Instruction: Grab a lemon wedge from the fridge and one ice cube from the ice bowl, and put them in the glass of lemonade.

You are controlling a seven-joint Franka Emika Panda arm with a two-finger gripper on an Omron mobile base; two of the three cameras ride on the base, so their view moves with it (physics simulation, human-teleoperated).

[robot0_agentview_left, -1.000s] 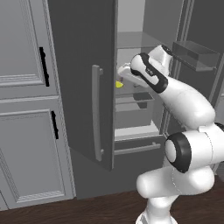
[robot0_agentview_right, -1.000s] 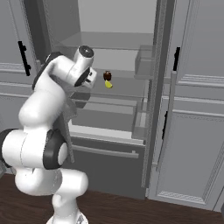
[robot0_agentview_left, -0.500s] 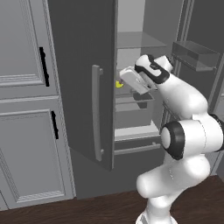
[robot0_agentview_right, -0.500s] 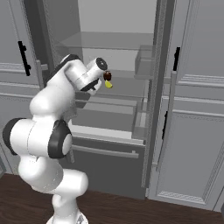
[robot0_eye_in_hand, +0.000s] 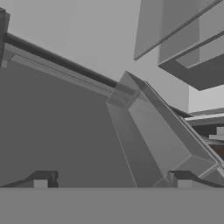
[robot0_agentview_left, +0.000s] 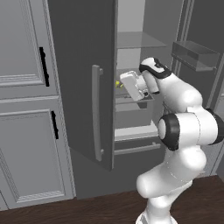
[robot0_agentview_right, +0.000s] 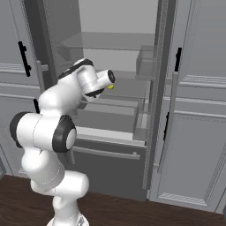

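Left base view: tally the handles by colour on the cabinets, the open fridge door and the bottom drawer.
Black cabinet handles: 2
Pale grey door handle: 1
Pale grey drawer handle: 1
Total: 4

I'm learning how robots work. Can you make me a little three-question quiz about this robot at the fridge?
1. True or false: the fridge doors are shut.
2. The gripper is: A) open, holding nothing B) shut on the lemon wedge C) gripping a handle.
3. Fill in: the lemon wedge lies on a fridge ____.

Key: 1 false, the doors stand open. 2 A. 3 shelf.
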